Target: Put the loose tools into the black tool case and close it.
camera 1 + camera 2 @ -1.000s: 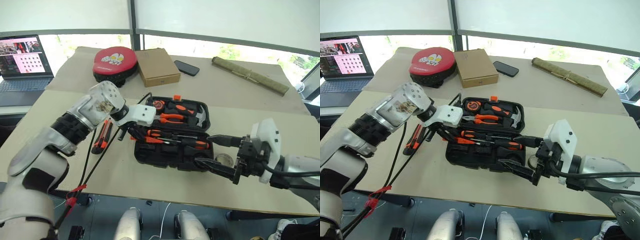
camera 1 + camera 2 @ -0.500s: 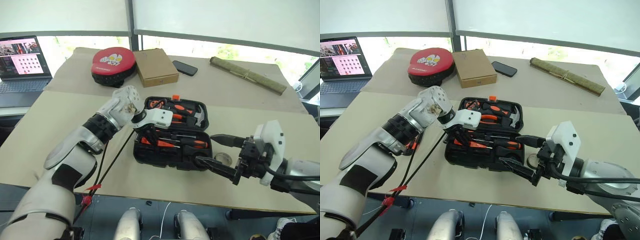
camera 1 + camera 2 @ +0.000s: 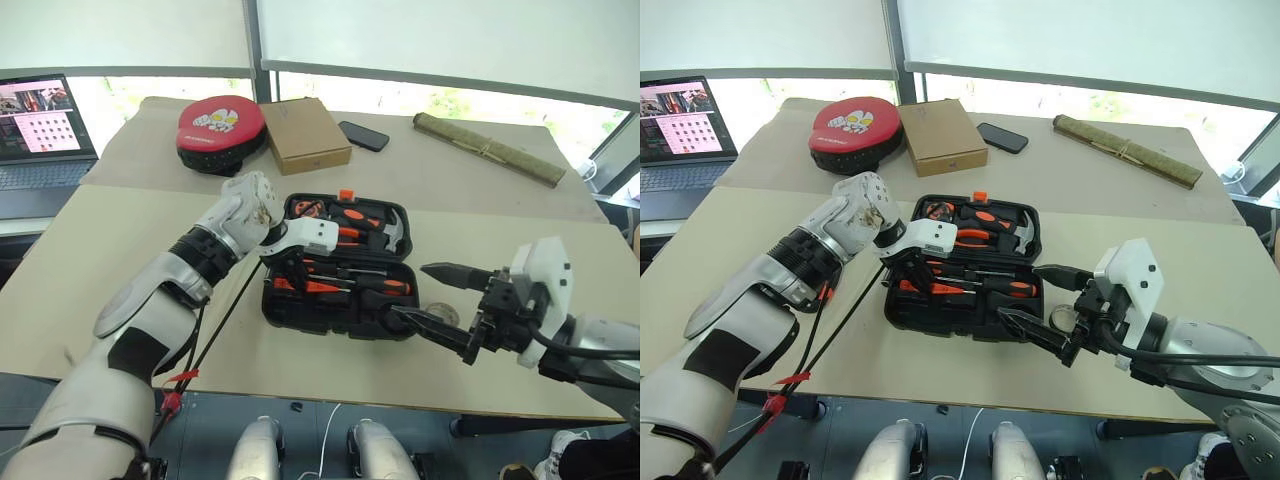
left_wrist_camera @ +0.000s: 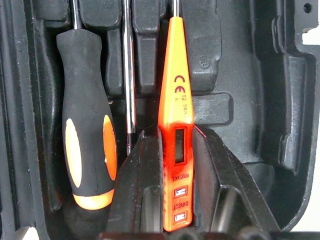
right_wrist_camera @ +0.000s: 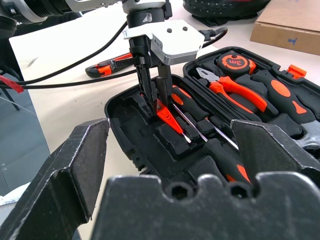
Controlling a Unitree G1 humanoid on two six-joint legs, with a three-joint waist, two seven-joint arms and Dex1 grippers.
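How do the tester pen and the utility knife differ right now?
The tester pen is pinched in the left gripper inside the black tool case; the utility knife lies loose on the table beside the case. The pen is slim and all orange; the knife is broader, orange and black. Both are loose tools for the case.

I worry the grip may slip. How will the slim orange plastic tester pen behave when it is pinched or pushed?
The slim orange plastic tester pen looks rigid and probably light. Its smooth flat sides could slide between the left gripper fingers. Its flat sides make rolling unlikely, and the black moulded tool case recess should keep it in place.
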